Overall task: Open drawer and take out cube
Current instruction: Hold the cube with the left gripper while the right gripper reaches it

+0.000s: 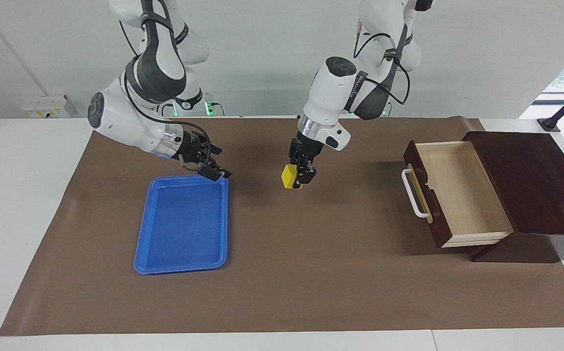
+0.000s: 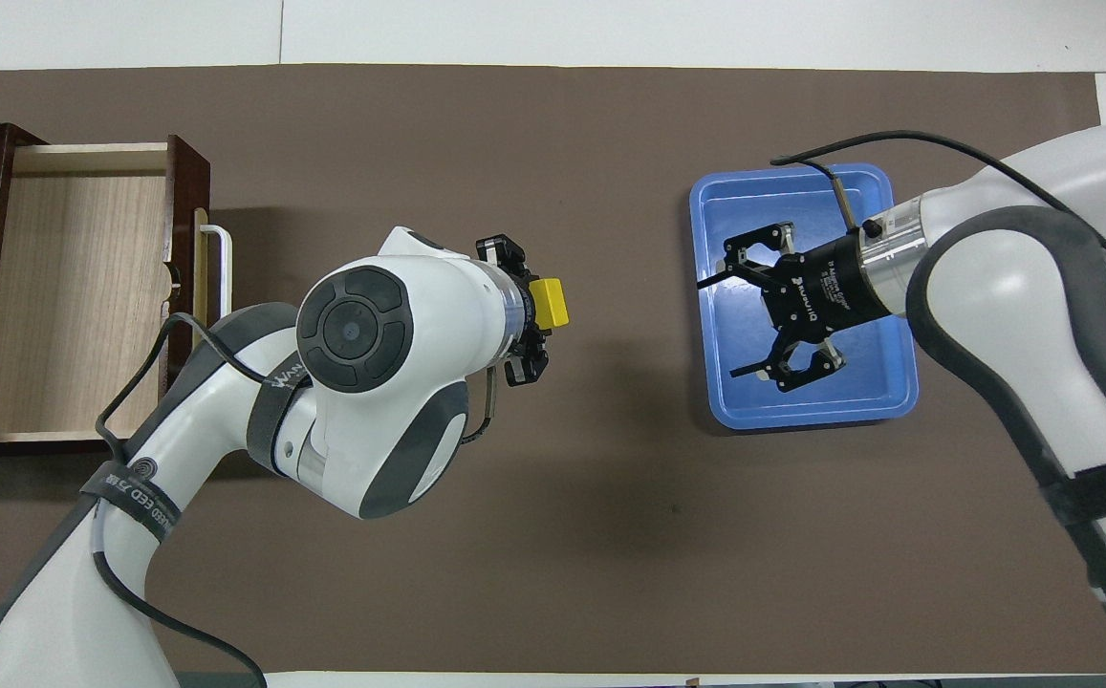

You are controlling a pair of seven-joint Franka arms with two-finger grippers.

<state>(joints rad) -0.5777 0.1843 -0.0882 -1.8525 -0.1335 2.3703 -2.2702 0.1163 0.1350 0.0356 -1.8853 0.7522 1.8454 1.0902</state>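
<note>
Facing view: the left gripper (image 1: 301,176), at the frame's middle, pinches the cube (image 1: 289,176) above the mat, likely to pass it on. The right gripper (image 1: 212,171) moves over the tray (image 1: 183,253), fingers wide. At right, the drawer (image 1: 462,195) sits open and empty.

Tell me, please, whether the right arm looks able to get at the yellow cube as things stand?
Probably yes. The cube hangs over bare mat, held by the left tool, part of it sticking out past the fingers. The right tool is open over the blue tray, with nothing between them.
</note>
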